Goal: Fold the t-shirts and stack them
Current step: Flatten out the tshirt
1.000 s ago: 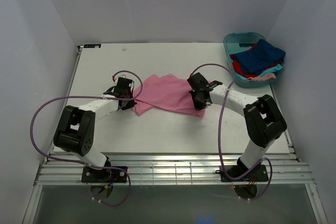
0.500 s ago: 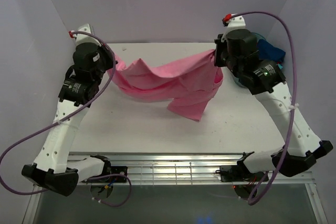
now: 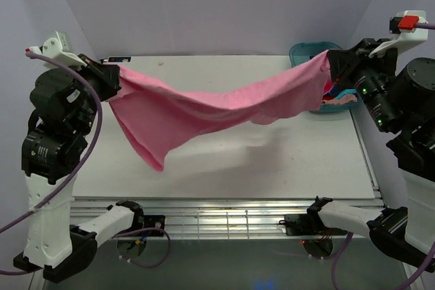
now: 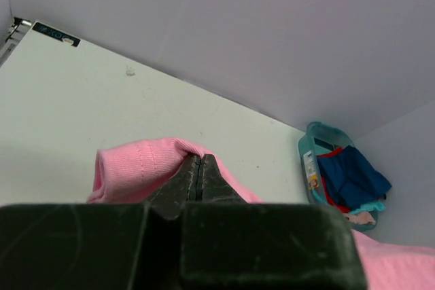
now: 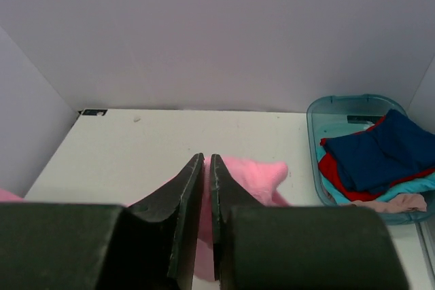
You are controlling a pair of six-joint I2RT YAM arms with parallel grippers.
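Both arms are up high with the pink shirt slung between them above the counter. It sags in the middle and one flap hangs low toward my left side. My left hand is clamped on one edge and my right hand pinches the opposite edge. Both wrist views show fingers closed on pink cloth. The other shirts are piled in the tub, far right. Step, I'd say: spreading the shirt out before the first fold. Next move calls for lowering it flat onto the counter, keeping tension so it lands smooth.
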